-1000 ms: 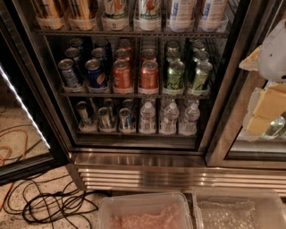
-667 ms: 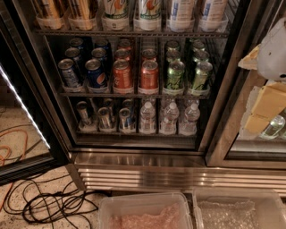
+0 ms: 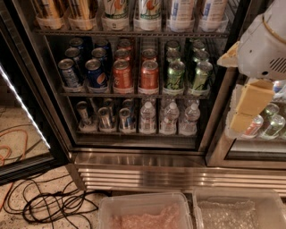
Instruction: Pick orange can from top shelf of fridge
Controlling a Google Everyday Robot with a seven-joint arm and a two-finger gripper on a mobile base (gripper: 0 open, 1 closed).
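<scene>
The fridge (image 3: 134,161) stands open, its black-framed door (image 3: 27,116) with a white light strip swung out to the left. Orange cans (image 3: 122,74) stand in two rows on the middle visible shelf, between blue cans (image 3: 95,72) and green cans (image 3: 175,74). Tall bottles (image 3: 149,13) fill the shelf above, whose top is cut off by the frame. My gripper (image 3: 248,107), yellowish under a white arm housing (image 3: 263,44), hangs at the right, outside the fridge and apart from the cans. It holds nothing that I can see.
Silver cans (image 3: 105,117) and water bottles (image 3: 170,118) fill the bottom shelf. A second cooler (image 3: 268,127) with cans stands behind my gripper. Two clear plastic bins (image 3: 145,212) sit on the floor in front. Black and orange cables (image 3: 53,201) lie at the lower left.
</scene>
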